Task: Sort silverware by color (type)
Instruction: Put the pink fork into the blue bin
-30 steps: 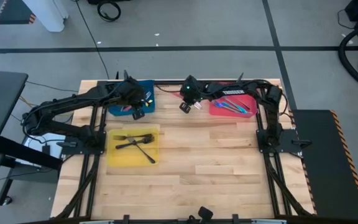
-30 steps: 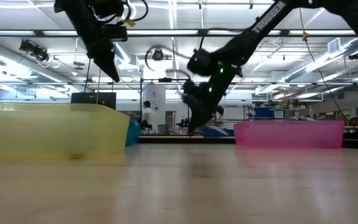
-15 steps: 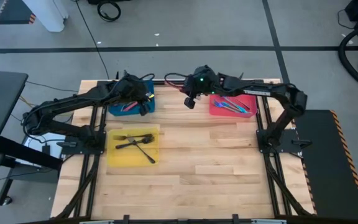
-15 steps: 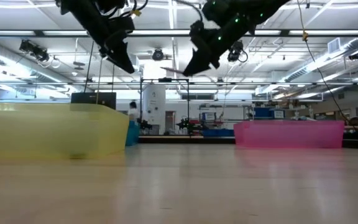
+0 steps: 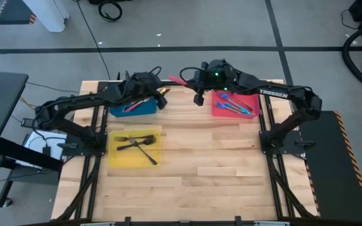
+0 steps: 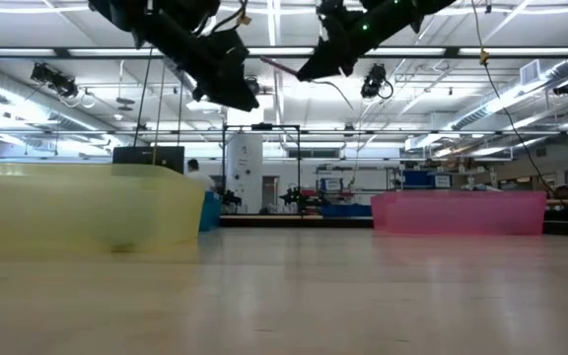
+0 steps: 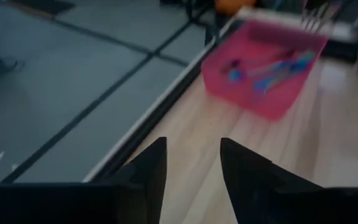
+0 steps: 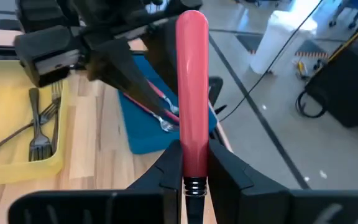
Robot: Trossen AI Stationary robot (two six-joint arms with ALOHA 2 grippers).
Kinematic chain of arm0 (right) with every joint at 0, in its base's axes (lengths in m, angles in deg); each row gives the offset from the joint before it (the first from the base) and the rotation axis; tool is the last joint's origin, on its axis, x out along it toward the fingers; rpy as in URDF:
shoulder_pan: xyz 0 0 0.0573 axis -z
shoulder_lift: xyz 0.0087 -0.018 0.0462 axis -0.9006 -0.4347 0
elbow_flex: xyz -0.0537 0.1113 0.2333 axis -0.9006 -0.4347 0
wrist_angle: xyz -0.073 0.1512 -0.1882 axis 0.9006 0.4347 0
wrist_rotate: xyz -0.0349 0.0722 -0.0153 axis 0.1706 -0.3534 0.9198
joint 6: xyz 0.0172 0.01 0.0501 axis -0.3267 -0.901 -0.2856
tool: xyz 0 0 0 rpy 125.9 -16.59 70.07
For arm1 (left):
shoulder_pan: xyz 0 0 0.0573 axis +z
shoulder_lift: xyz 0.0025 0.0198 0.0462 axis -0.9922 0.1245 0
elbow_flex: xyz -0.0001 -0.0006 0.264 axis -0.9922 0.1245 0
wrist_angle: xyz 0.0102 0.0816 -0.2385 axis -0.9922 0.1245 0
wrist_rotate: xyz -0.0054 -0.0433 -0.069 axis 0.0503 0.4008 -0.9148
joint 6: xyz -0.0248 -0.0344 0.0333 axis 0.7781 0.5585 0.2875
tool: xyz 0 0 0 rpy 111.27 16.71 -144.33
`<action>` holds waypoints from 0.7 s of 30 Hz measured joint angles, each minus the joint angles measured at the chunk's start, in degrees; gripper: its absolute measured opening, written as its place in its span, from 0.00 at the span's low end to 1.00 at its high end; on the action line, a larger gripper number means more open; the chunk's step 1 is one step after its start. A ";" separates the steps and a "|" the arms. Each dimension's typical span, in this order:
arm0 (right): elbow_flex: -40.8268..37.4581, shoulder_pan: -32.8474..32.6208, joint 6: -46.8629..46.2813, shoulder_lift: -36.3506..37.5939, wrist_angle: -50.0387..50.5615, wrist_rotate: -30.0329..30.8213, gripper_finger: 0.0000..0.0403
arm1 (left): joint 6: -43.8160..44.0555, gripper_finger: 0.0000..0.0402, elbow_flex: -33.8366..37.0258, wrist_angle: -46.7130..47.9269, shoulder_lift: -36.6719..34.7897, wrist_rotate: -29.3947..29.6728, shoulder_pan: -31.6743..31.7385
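Two dark arms met above the far edge of the pale wooden table [image 5: 193,169], one passing a red-handled fork.

Beyond the table lay grey floor and a bright hall with ceiling lights. At ten o'clock sat the flat blue tray [image 5: 144,109] with red-handled forks, at two o'clock the pink-red tray [image 5: 249,102] with blue forks [image 5: 234,105], at nine o'clock the yellow tray [image 5: 119,157] with dark grey forks [image 5: 138,143]. Since a second earlier the right gripper [image 5: 195,74] had risen and swung toward twelve o'clock, clamped on the red-handled fork [image 8: 191,87], handle pointing at the left arm. The left gripper [image 5: 162,99] had shifted right past the blue tray, fingers [image 7: 151,168] now parted, empty.
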 joint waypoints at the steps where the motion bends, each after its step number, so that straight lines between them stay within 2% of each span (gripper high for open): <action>1: 0.00 -0.03 0.35 0.68 0.18 0.03 0.13 | 0.13 0.37 0.00 -2.33 0.55 -0.01 -0.10; 5: 0.02 -0.69 4.72 2.53 0.46 1.24 0.13 | 0.59 0.36 0.00 -11.82 2.56 -1.24 -1.72; 9: 0.02 -1.45 13.27 3.35 0.46 8.85 0.13 | 2.78 0.36 -0.07 -21.19 3.04 -2.40 -3.63; 13: 0.02 -2.57 20.51 3.98 -0.06 16.35 0.13 | 4.11 0.36 -0.04 -26.02 3.21 -2.44 -4.63; 21: 0.04 -4.12 25.07 4.30 -0.73 17.52 0.13 | 10.22 0.36 -0.04 -29.08 3.19 -2.38 -4.42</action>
